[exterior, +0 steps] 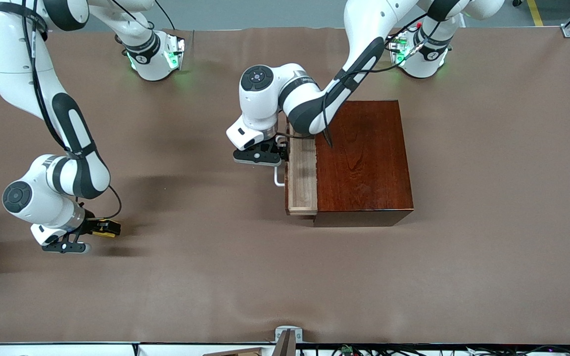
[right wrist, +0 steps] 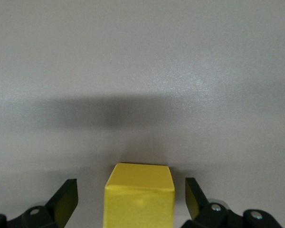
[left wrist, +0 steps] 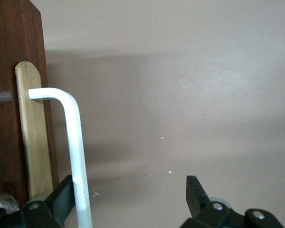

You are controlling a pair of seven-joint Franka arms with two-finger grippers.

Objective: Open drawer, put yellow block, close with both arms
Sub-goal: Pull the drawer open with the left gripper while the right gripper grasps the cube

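Brown cloth-covered table (exterior: 463,272), two white jointed robot arms with black joint sections.

Glossy dark reddish-brown wooden box (exterior: 364,158) sits toward the left arm's end of the table. Its pale light-wood drawer tray (exterior: 301,178) is pulled part way out of the box, toward the right arm's end. Only a narrow strip of the tray's inside shows. The white U-shaped handle (left wrist: 76,142) stands off the drawer's dark front.

Left arm reaches from its base across the top of the box. Its black two-finger left gripper (left wrist: 133,199) is at the drawer front, around the handle. In the left wrist view the jaws stand wide apart. The white bar runs just beside one finger (left wrist: 61,194), the second finger well clear of it. Whether bar and finger actually touch, I cannot tell. No clamp on the handle.

Small plain yellow cube (right wrist: 139,194) rests on the cloth toward the right arm's end of the table, well apart from the box and nearer to the front camera than the drawer.

Right arm bends down low over that spot. The black right gripper (right wrist: 132,199) straddles the cube, jaws spread wide with a finger on either side. A gap shows between each fingertip and the cube's faces. Cube not gripped.
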